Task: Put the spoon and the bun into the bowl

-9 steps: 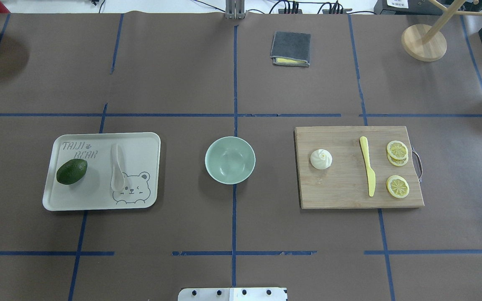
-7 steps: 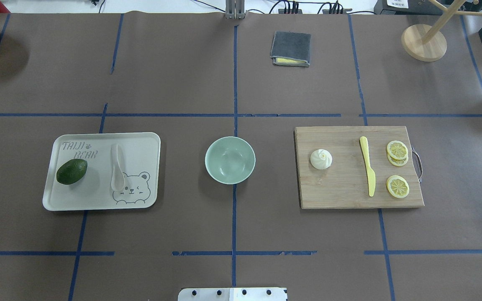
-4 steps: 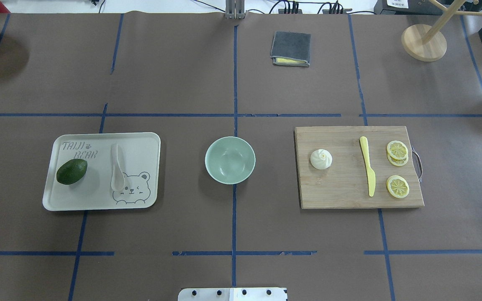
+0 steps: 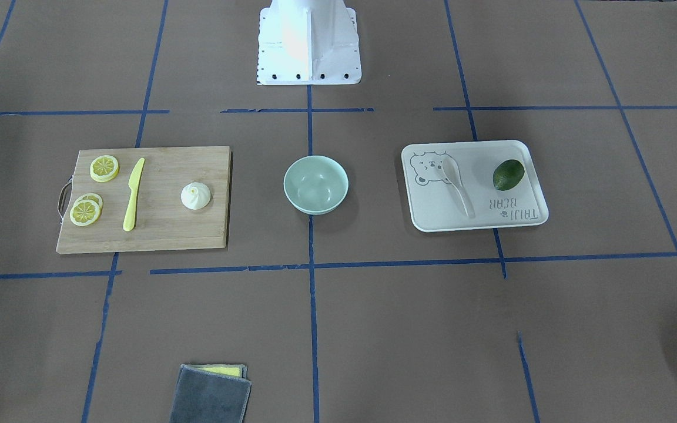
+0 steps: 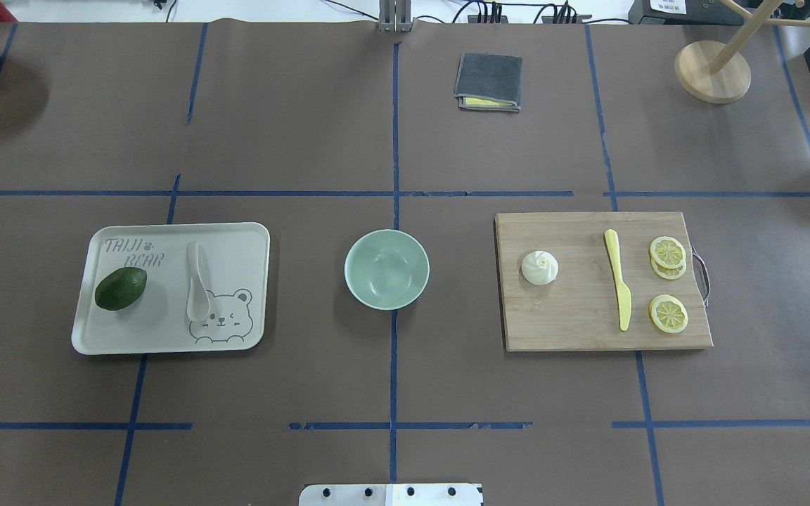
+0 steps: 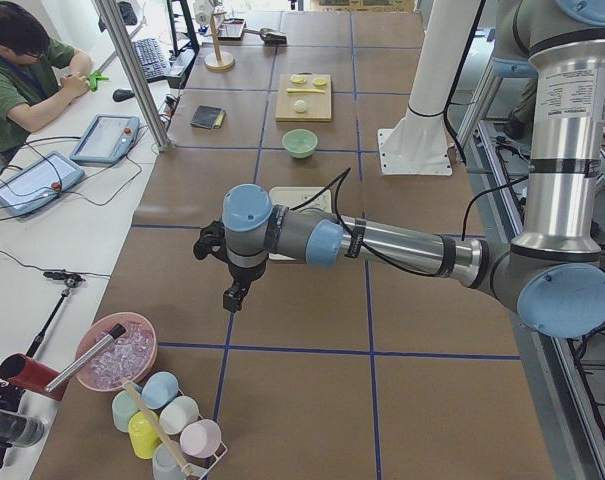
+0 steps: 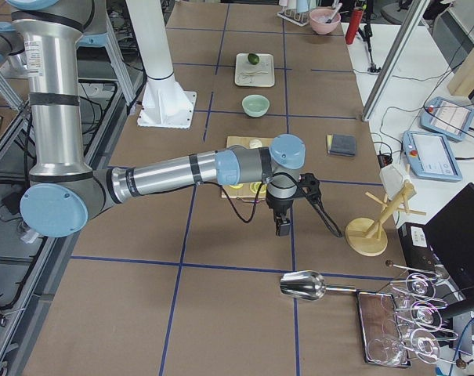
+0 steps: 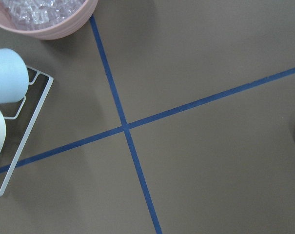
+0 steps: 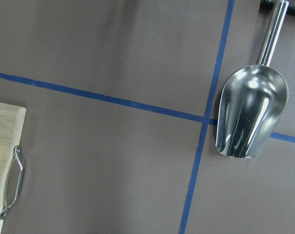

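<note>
**Tabletop, brown paper with blue tape grid: contents**

1. Bowl [image 5: 387, 269]: mint green, upright, at the centre of the tabletop on the middle tape line. Nothing inside.
2. Spoon [image 5: 197, 284]: pale beige-grey, lying flat on the tray [image 5: 166, 334] in the left half of the tabletop. Its scoop points to the robot-side edge and its handle to the far edge. The scoop overlaps the ear of the printed bear.
3. Avocado [image 5: 121, 288]: dark green, on the same tray, on the side of the spoon nearer the left end and apart from it.
4. Bun [image 5: 540, 267]: white, pleated top up, on the wooden cutting board [image 5: 574, 320] in the right half of the tabletop, at the board's bowl-side end.
5. Yellow knife [image 5: 618, 288]: on the board, between the bun and the lemon slices [image 5: 668, 313], touching neither.
6. Grey cloth [image 5: 489, 81]: folded, near the far edge.
7. Metal scoop [image 9: 251, 112]: near the right end, lying across a tape crossing.
8. Pink bowl [image 8: 45, 17]: holds clear pieces, at the left end.
9. Left gripper [image 6: 234, 297]: points down over bare tabletop between the tray and the left end. Whether its fingers are apart or together cannot be told.
10. Right gripper [image 7: 282, 227]: points down over bare tabletop just past the board's handle end. Its finger state cannot be told either.
</note>
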### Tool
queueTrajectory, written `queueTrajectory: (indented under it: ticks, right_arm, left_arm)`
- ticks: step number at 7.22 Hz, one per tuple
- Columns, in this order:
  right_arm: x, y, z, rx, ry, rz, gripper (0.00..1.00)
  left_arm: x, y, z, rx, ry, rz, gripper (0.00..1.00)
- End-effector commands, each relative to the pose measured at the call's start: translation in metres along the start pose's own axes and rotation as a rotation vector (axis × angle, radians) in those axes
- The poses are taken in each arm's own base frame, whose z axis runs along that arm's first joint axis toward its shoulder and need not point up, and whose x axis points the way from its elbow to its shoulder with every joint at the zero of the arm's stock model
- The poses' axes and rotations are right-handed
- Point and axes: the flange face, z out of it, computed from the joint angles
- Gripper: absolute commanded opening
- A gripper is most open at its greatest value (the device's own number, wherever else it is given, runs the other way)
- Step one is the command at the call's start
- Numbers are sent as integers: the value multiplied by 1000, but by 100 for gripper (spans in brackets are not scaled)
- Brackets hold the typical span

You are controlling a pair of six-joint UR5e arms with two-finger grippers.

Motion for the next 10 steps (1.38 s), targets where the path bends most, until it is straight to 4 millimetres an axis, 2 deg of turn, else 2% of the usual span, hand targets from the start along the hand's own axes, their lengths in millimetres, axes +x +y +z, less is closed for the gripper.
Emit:
queueTrajectory:
  ticks: [1,2,3,4,5,6,7,8,9,10]
  right_arm:
    - [-12,-12,-1,123,9,-109,100]
    - [-12,-12,0,125,9,-89,100]
    - [-14,-14,-2,129,4,-72,100]
    - [-15,-16,-3,133,4,-75,100]
    - [-15,-16,-3,132,3,-72,100]
    - [-15,-16,-3,132,3,-72,100]
    - [-15,-16,-3,132,3,-72,100]
    - [-16,-14,-4,135,0,-73,100]
    - [-15,-13,-4,133,1,-71,100]
    - [-14,-12,-2,129,1,-67,100]
  left_arm:
    - [34,-47,-19,162,-11,199,100]
    - [46,-62,-30,276,-25,319,100]
    - [70,-90,-23,335,15,330,100]
    - [120,-105,-3,308,117,137,100]
    - [161,-125,6,301,192,-10,100]
    - [185,-130,8,293,223,-64,100]
    - [210,-130,12,316,196,-38,100]
    - [245,-104,31,315,148,-71,100]
    - [280,-93,63,237,195,-161,100]
    - [293,-84,85,227,131,-262,100]
